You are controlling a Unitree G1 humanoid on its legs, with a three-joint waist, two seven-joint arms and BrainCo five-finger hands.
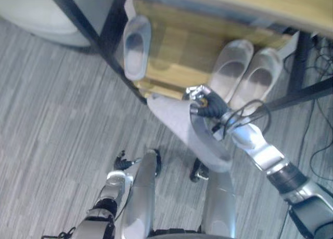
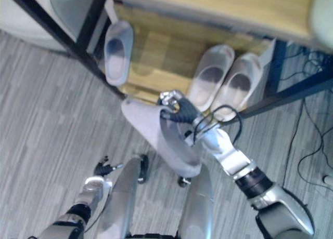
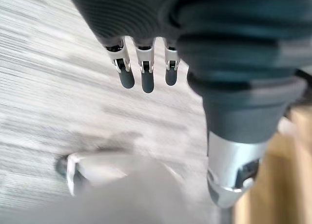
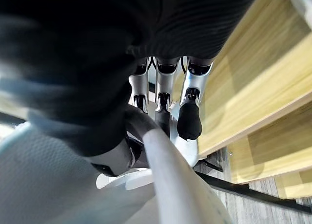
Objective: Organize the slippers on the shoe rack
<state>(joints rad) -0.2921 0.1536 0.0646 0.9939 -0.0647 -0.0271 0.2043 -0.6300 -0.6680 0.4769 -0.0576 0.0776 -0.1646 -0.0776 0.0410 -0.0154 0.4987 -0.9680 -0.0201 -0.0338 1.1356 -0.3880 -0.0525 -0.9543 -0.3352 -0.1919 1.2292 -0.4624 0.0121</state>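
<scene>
Well, my right hand point(image 1: 204, 102) clutches the pale grey foam slipper point(image 1: 174, 119) by its upper; looks light and bendy

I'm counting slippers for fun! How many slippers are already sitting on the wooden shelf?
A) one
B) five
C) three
C: a lone slipper lies at the left of the wooden shelf and a pair of slippers lies side by side at its right, while the right hand holds a fourth slipper in front of the shelf.
</scene>
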